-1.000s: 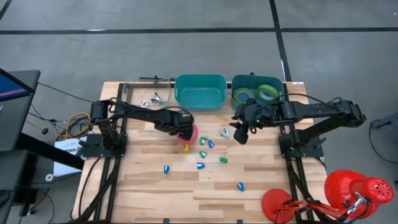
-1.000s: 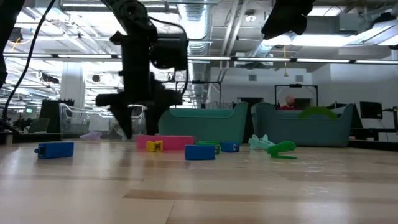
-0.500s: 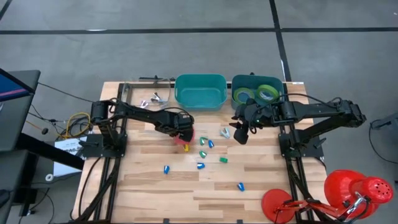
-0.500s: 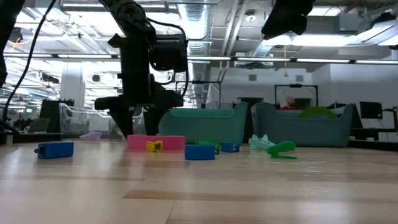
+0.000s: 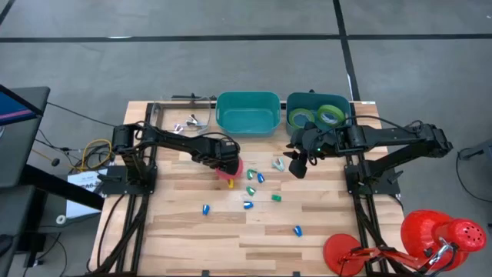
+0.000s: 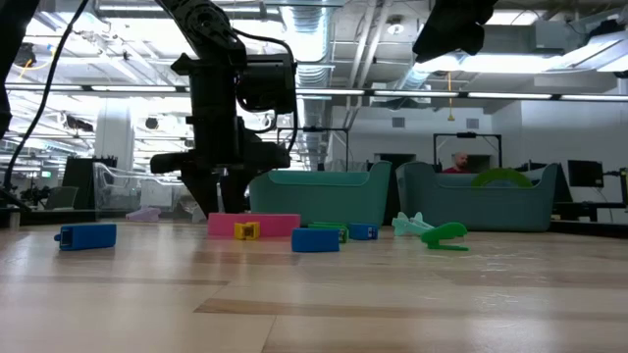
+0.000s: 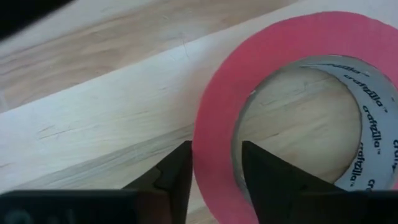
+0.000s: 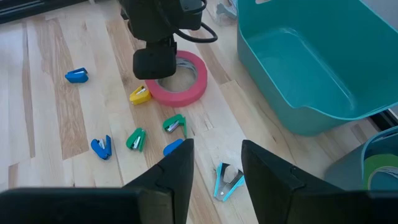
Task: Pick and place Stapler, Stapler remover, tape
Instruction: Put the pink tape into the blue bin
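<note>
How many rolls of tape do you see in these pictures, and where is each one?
3. Two green rolls lie in the right-hand bin; the pink roll lies on the table, under the left gripper. More may be hidden.

The light wooden table (image 5: 177, 231) stands on a grey floor (image 5: 231, 69) crossed by dark lines. Left of it sit a monitor (image 5: 19, 104) and coiled yellow cables (image 5: 92, 154); at the near right, red lamps (image 5: 442, 235). Beyond the table, an open hall shows ceiling ducts (image 6: 343, 39), strip lights (image 6: 549, 95) and a distant person (image 6: 457, 161).
</note>
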### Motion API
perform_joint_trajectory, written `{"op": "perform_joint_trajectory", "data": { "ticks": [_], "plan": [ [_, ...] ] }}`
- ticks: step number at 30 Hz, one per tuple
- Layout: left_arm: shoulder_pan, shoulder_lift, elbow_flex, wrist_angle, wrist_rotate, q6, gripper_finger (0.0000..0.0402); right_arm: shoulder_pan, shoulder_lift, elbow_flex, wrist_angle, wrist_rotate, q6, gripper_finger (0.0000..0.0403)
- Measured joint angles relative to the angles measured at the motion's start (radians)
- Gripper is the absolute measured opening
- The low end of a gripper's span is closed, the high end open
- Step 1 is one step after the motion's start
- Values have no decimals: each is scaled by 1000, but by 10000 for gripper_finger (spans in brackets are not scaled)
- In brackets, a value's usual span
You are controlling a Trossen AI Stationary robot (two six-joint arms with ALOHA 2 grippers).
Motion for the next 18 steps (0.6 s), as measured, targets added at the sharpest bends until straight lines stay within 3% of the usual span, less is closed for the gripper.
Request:
{"op": "perform_joint_trajectory", "data": {
  "ticks": [7, 18],
  "plan": [
    [0, 0, 0, 1, -6, 10, 97, 0, 0, 0, 0, 0, 0, 127],
    [0, -3, 0, 4, -5, 10, 93, 0, 0, 0, 0, 0, 0, 127]
  ]
}}
